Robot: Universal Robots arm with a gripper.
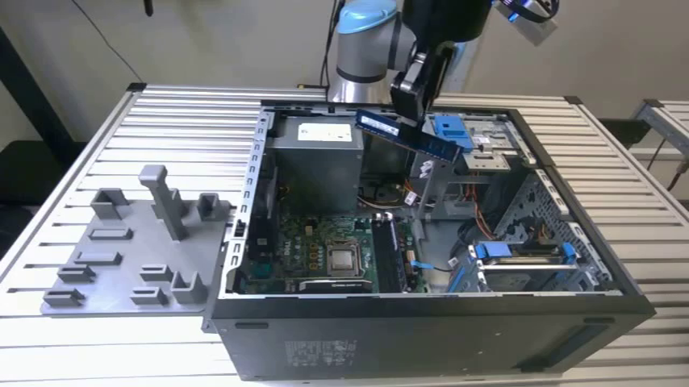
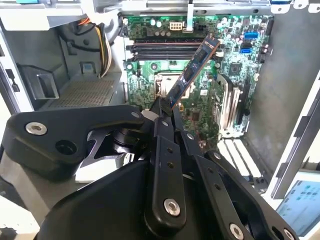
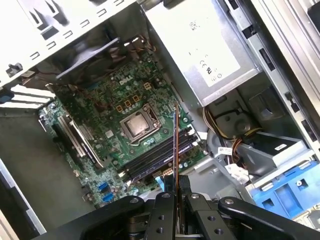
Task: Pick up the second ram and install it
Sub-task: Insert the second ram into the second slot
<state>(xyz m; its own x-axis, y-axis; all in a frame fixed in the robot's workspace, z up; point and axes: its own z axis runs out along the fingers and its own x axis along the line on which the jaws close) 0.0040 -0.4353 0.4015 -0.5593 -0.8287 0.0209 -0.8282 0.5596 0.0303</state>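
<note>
My gripper (image 2: 164, 109) is clamped near the middle of the second ram (image 2: 193, 71), fingers pinching its flat faces so the stick juts out beyond them. In the exterior view I hold it tilted above the open computer case (image 1: 431, 339), well clear of the motherboard (image 2: 200, 115). The long black memory slots (image 3: 159, 159) lie below. In the first wrist view the stick shows edge-on and seems to cross them at an angle. I cannot tell which slot is free. To do this well, I judge the stick needs turning parallel to its slot, its lower edge level, notch matched to key, and pressure straight down, since a skewed stick could jam or slip in my pinch
</note>
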